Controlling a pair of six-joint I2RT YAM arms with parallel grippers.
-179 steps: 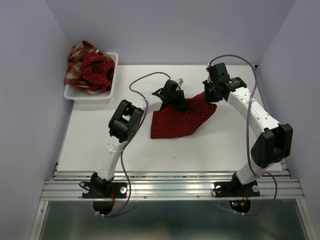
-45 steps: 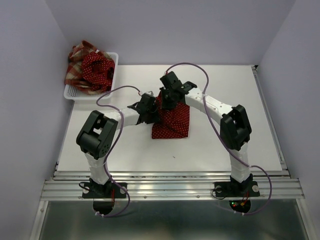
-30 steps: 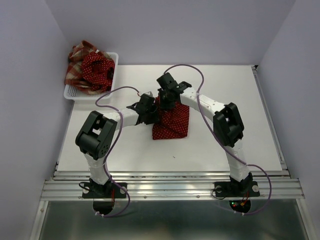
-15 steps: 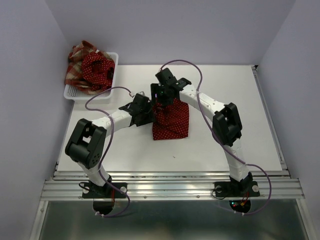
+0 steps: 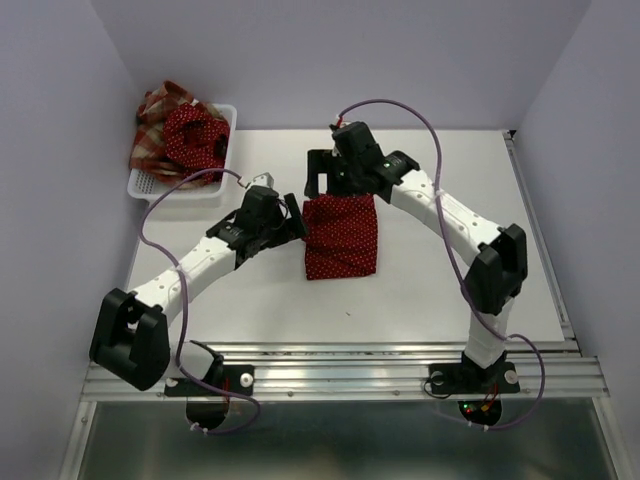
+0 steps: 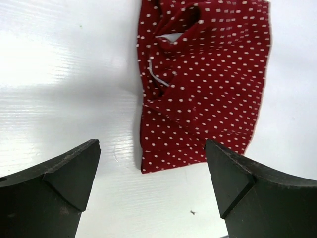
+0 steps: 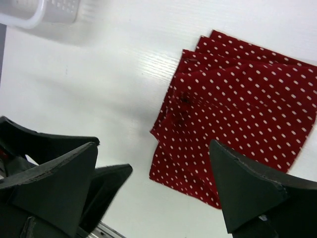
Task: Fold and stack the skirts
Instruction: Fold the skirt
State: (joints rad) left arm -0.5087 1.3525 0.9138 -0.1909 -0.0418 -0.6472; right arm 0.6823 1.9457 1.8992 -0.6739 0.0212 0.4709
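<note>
Table (image 5: 400, 300): basket (image 5: 147, 186) far-left, folded skirt (image 5: 340, 237) in the middle.
We judge the basket's skirts (image 5: 190, 135) come next, far-left of both jaws; our left gripper (image 6: 151, 148) is nearer, arm stretched low at the folded skirt's left edge, its long axis far-to-near. Right gripper (image 7: 153, 145) hovers above its far-left corner. Both jaws wide, empty.

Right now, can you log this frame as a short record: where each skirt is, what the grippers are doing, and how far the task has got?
folded skirt: dotted red, lying flat mid-table
basket: far left corner, holds a dotted skirt and a plaid skirt, both bunched up
left gripper: open, empty, beside the folded skirt's left edge
right gripper: open, empty, by its far left corner
progress: one folded, two not yet folded
</note>
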